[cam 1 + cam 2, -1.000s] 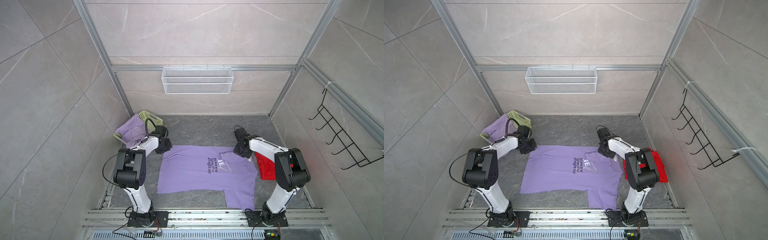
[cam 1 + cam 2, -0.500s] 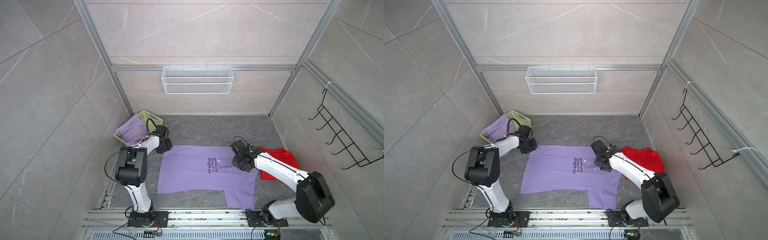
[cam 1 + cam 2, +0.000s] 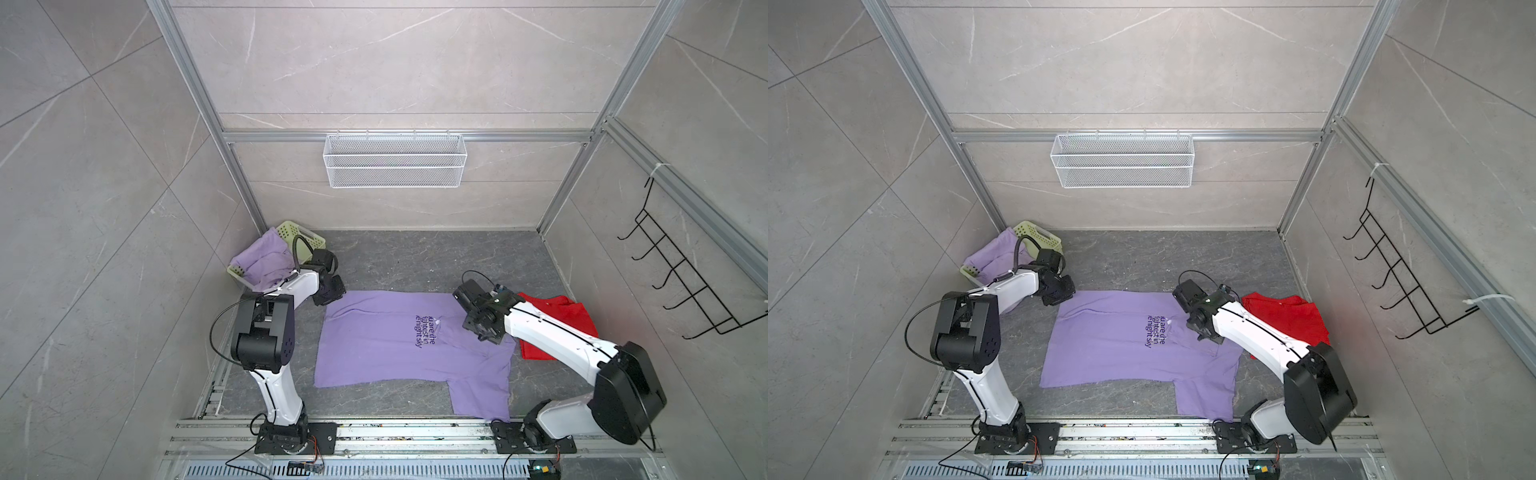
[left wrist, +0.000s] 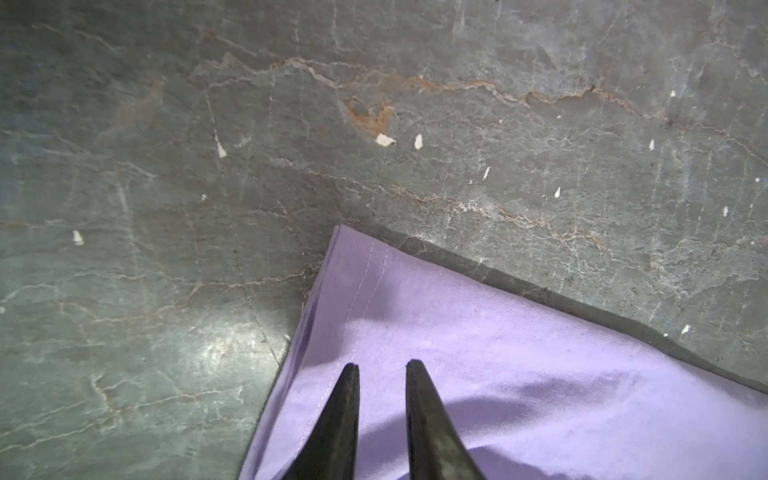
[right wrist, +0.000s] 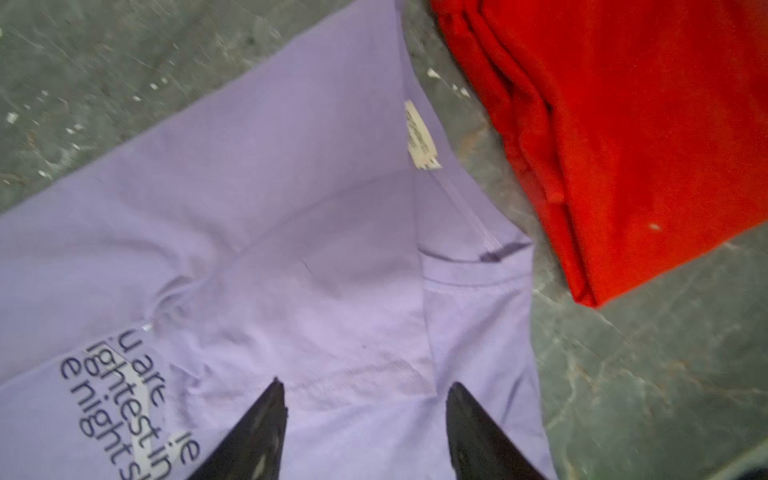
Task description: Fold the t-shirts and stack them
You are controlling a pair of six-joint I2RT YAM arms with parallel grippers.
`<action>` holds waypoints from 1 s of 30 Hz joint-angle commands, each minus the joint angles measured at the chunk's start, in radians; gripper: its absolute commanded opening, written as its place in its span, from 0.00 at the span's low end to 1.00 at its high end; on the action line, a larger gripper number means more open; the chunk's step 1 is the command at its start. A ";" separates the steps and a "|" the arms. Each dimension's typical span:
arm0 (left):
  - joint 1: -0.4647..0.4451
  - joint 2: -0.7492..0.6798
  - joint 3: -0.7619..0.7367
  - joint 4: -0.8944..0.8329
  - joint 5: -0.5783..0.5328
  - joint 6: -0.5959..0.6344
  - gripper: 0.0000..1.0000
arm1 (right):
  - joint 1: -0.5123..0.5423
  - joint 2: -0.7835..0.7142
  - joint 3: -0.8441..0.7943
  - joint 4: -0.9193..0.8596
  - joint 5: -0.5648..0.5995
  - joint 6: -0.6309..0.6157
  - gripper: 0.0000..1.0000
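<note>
2 right fingers [image 5: 254, 434] (wide apart) stand over the lilac t-shirt [image 5: 291, 232].

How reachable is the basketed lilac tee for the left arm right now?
Probably yes: the tee heaps over the basket's open top, right beside the left claw, with nothing covering it.
</note>
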 commanded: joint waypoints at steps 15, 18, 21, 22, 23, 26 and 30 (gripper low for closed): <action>-0.051 0.013 -0.075 0.026 0.067 -0.095 0.27 | -0.268 0.393 0.146 0.277 -0.203 -0.186 0.62; -0.050 0.050 -0.065 0.032 0.040 -0.095 0.27 | -0.287 0.453 0.169 0.276 -0.214 -0.207 0.62; -0.039 0.120 -0.012 0.016 0.026 -0.069 0.27 | -0.304 0.514 0.232 0.255 -0.207 -0.250 0.62; -0.036 0.154 0.016 0.008 0.024 -0.062 0.27 | -0.314 0.537 0.264 0.245 -0.212 -0.264 0.62; -0.032 0.188 0.048 -0.002 0.026 -0.054 0.27 | -0.324 0.564 0.302 0.229 -0.215 -0.275 0.62; -0.022 0.268 0.147 -0.023 0.031 -0.035 0.27 | -0.357 0.645 0.420 0.190 -0.237 -0.302 0.62; -0.008 0.370 0.310 -0.065 0.038 -0.017 0.28 | -0.386 0.757 0.594 0.140 -0.265 -0.333 0.60</action>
